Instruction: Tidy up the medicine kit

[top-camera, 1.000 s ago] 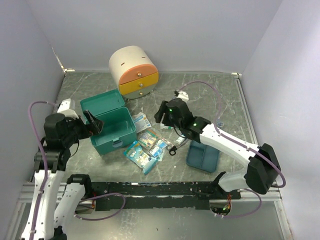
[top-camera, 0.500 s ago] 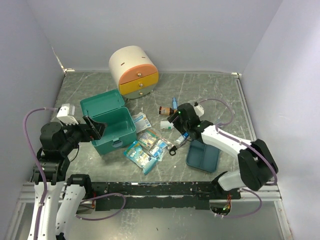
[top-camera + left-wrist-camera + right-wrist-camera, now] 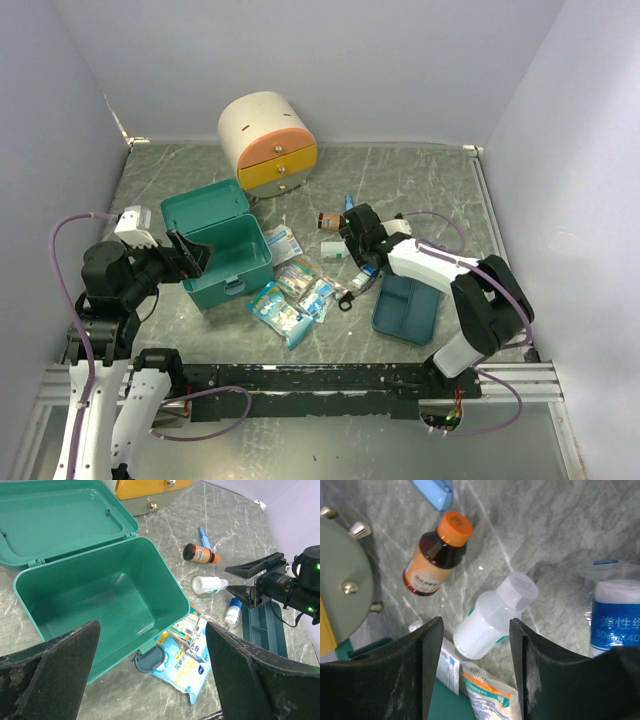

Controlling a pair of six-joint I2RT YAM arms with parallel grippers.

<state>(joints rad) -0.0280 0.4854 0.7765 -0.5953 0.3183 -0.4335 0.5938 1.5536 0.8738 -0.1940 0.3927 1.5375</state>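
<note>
Top: teal plastic kit (image 3: 225, 255), rounded corners, lid open, left-centre on veined grey table (image 3: 430, 180); open tabletop far right | Left wrist: left claw (image 3: 150, 630) spread wide, empty, facing the kit's smooth hollow | Right wrist: right claw (image 3: 475, 625) partly apart, gripping nothing, framing white plastic bottle (image 3: 495, 615); orange-capped brown bottle (image 3: 437, 555) beside; roll (image 3: 615, 622) with blue Chinese-print label.

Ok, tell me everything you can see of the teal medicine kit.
The medicine kit is a teal-green plastic box with rounded corners, standing upright on the marbled table near the cream drawer cabinet. Its hinged lid lies fully open behind it; the inside is empty. A grey-blue latch hangs at the front. Packets lie by its front corner; contact unclear.
</note>
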